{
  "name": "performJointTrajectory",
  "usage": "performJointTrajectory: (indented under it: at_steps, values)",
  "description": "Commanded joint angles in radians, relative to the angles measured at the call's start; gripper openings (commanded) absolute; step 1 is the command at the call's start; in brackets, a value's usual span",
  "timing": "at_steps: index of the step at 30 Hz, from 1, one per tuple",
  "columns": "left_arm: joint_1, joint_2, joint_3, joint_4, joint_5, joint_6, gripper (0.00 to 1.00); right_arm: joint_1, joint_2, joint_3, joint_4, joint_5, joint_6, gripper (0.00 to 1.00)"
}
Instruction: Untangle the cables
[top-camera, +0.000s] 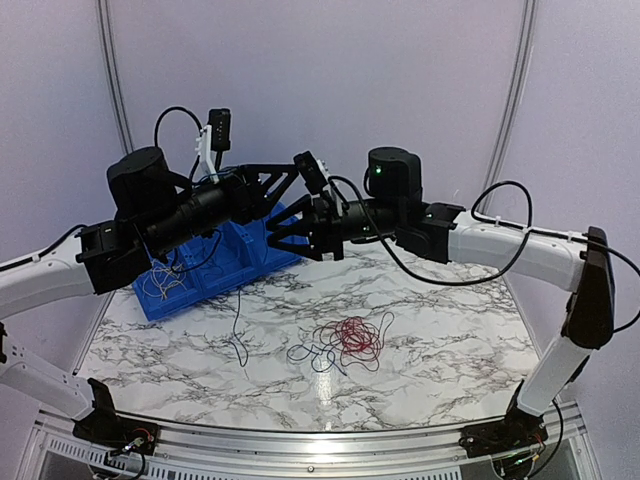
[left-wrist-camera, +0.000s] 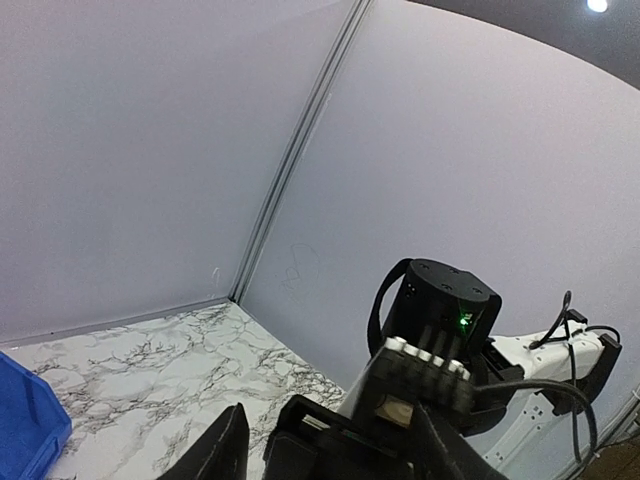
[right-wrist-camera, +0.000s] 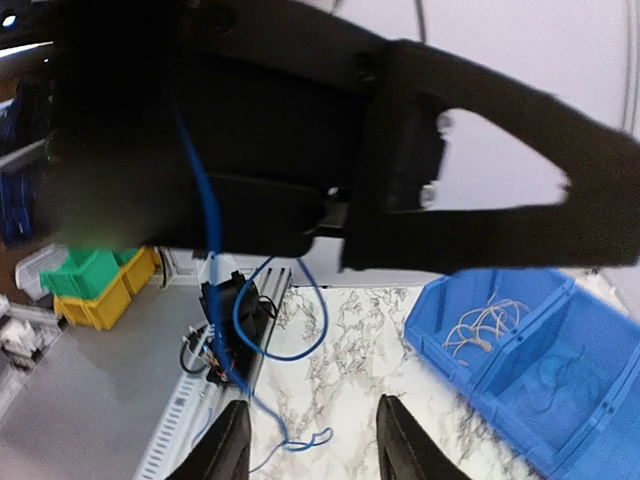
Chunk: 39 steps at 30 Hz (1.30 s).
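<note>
The cables (top-camera: 345, 338) lie on the marble table: a red tangle with dark thin loops on its left. A single blue wire (right-wrist-camera: 205, 250) hangs down from the underside of my left arm and trails onto the table; in the top view it shows as a thin strand (top-camera: 238, 320). My left gripper (top-camera: 283, 190) is raised above the blue bin, fingers apart; in its wrist view (left-wrist-camera: 330, 452) the right arm's wrist fills the gap. My right gripper (top-camera: 280, 240) faces it just below, open and empty (right-wrist-camera: 312, 447). The blue wire passes near its left finger.
A blue divided bin (top-camera: 205, 272) stands at the back left, with whitish wires (right-wrist-camera: 480, 328) in one compartment and blue ones (right-wrist-camera: 560, 385) in another. Green and yellow bins (right-wrist-camera: 95, 282) sit off the table. The left arm's base (right-wrist-camera: 225, 315) is on the front rail.
</note>
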<state>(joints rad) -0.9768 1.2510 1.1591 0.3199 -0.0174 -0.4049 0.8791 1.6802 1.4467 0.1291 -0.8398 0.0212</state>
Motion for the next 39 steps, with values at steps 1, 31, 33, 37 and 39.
performJointTrajectory:
  at_steps: [1, 31, 33, 37, 39]
  values:
    - [-0.008, -0.014, -0.014, 0.071, -0.049, 0.003, 0.57, 0.009, -0.035, -0.043, 0.055, -0.155, 0.005, 0.54]
    - [-0.057, 0.037, 0.016, 0.152, -0.061, -0.06, 0.56, 0.041, 0.025, 0.007, -0.024, -0.034, -0.031, 0.68]
    - [-0.06, 0.039, 0.018, 0.151, -0.063, -0.054, 0.56, 0.049, 0.027, 0.001, -0.01, -0.059, -0.026, 0.6]
    - [-0.062, 0.03, 0.013, 0.151, -0.08, -0.033, 0.56, 0.047, 0.018, -0.013, 0.012, -0.042, 0.007, 0.02]
    - [-0.062, 0.012, -0.009, 0.151, -0.103, -0.007, 0.57, 0.026, -0.004, -0.029, 0.013, -0.031, 0.007, 0.0]
